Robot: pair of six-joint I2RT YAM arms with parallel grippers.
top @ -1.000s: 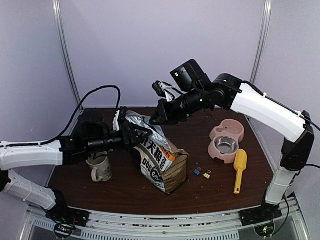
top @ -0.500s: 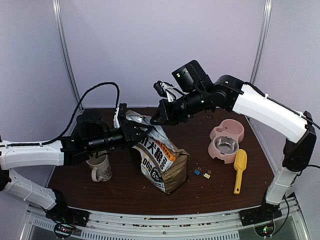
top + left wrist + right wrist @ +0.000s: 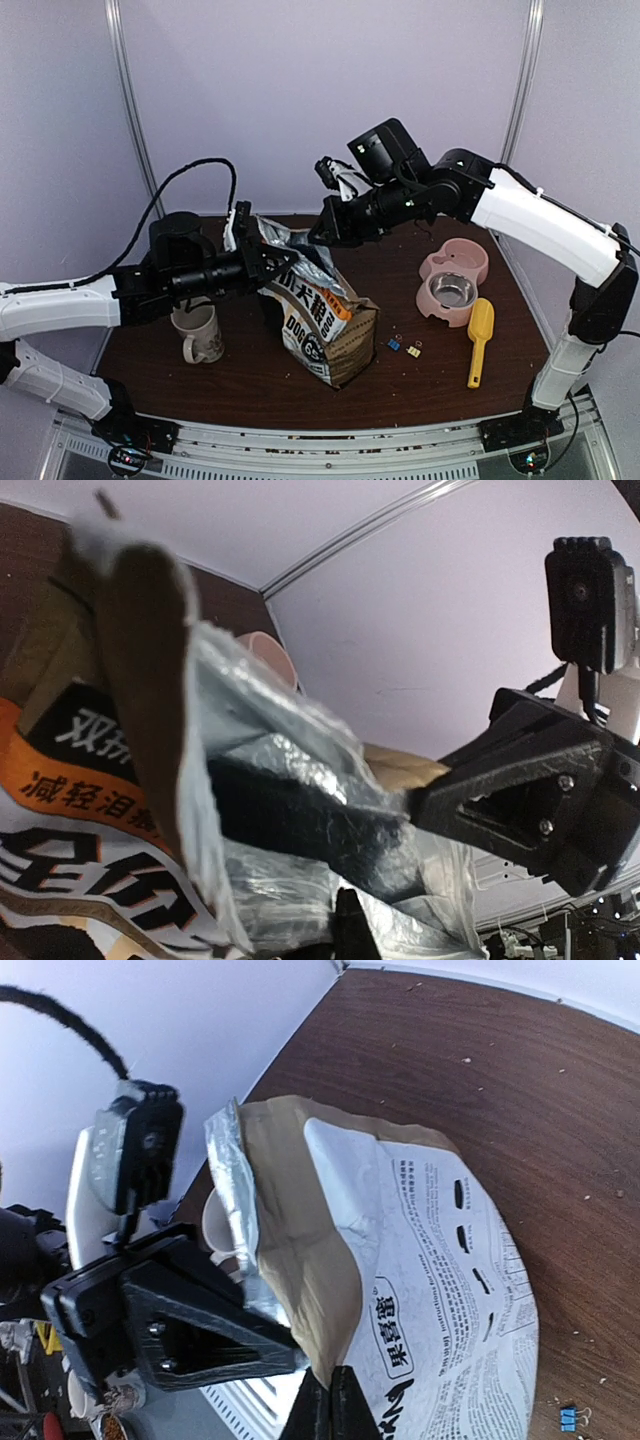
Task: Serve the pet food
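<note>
Top external view shows your left end effector (image 3: 272, 267) and right end effector (image 3: 322, 235) each pinched shut on opposite lips of the standing dog food bag (image 3: 325, 335), kibble presumably hidden inside; spread them evenly, gently, without tipping it.

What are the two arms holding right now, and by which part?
Both hold the dog food bag by its open top: the left gripper pinches one lip, the right gripper the opposite lip.
</note>
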